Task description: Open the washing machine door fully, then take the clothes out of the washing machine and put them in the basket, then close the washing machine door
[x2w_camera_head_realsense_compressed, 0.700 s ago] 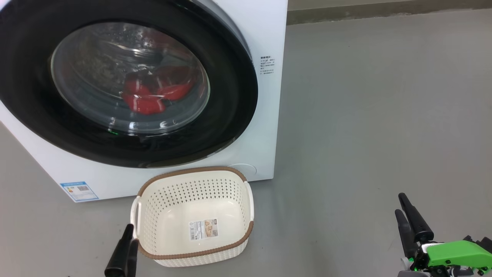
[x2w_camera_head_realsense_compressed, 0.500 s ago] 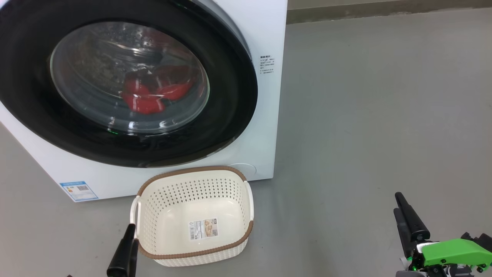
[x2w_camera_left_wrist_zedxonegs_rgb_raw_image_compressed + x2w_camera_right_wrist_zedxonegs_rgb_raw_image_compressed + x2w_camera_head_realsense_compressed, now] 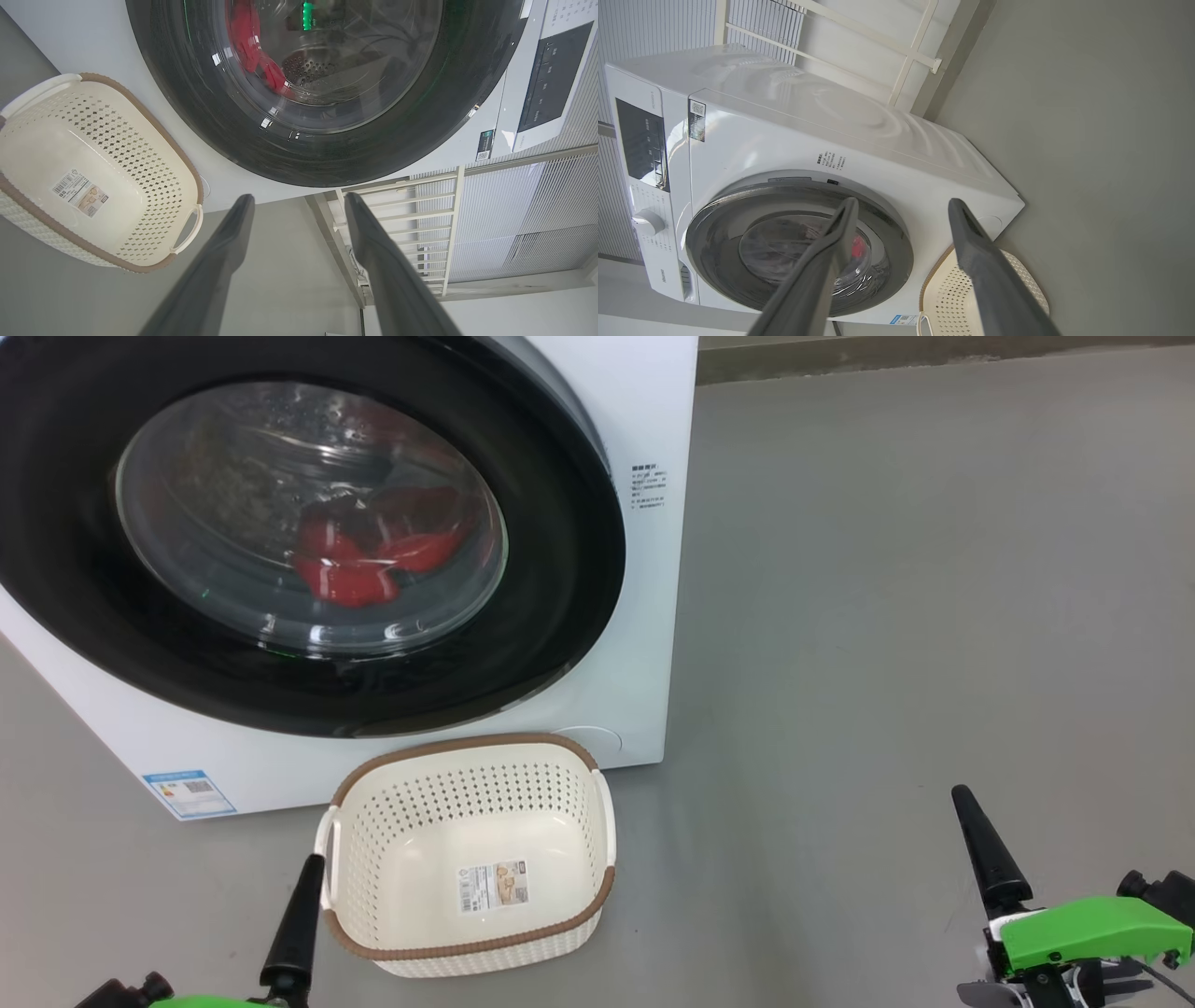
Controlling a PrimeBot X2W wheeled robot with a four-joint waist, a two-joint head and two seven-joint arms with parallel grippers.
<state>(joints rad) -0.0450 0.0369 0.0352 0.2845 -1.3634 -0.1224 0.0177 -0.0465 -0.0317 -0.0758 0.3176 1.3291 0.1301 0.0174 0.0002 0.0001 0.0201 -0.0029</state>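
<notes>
Door (image 3: 308, 537) shut, black rim flush against the washer (image 3: 644, 616) front. Clothes (image 3: 350, 574), red, lie behind the glass, low in the drum. Basket (image 3: 467, 747) sits on the floor (image 3: 887, 616) just before the washer's lower right corner. Its far rim is close under the door's bottom edge; contact cannot be told.

Left gripper (image 3: 299, 198): fingers spread, gripping nothing, up in the air before the washer, clear of the basket. Right gripper (image 3: 902, 201): fingers spread, gripping nothing, well apart from the basket. A wide stretch of grey floor lies between the washer's right edge and this gripper.
</notes>
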